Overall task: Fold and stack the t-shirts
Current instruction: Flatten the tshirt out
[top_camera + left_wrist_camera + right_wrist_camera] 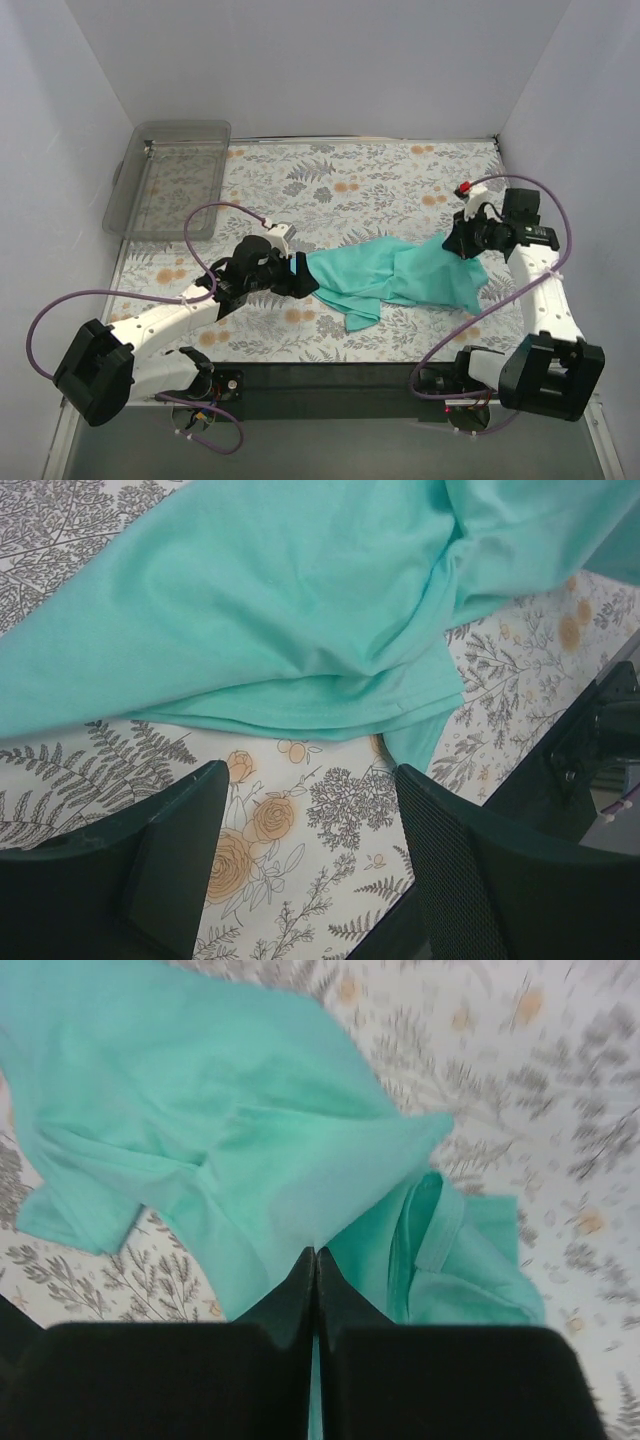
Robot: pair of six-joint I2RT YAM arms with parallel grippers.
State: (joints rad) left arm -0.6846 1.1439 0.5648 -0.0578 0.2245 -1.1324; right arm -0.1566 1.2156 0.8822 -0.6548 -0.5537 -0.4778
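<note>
A crumpled teal t-shirt (400, 275) lies across the middle of the floral-print surface (340, 180), between the two arms.

The left arm reaches diagonally from its base at the near left corner. Its forearm runs low over the surface and its wrist is turned toward the shirt's left edge. The left gripper (303, 277) is spread wide. In the left wrist view its two dark fingers (150, 860) stand well apart over bare floral print with nothing between them, and the shirt's doubled hem (300, 705) lies just beyond the fingertips.

The right arm rises from the near right corner, its forearm running away along the right side and its wrist bent inward. The right gripper (462, 245) sits at the shirt's right end. In the right wrist view the right gripper (316, 1260) is pressed closed, with a fold of teal cloth drawn up to its tips and a thin teal strip showing between the fingers. The rest of the garment lies bunched on the surface below.

A clear plastic bin (170, 175) sits at the far left corner, well apart from the shirt.
</note>
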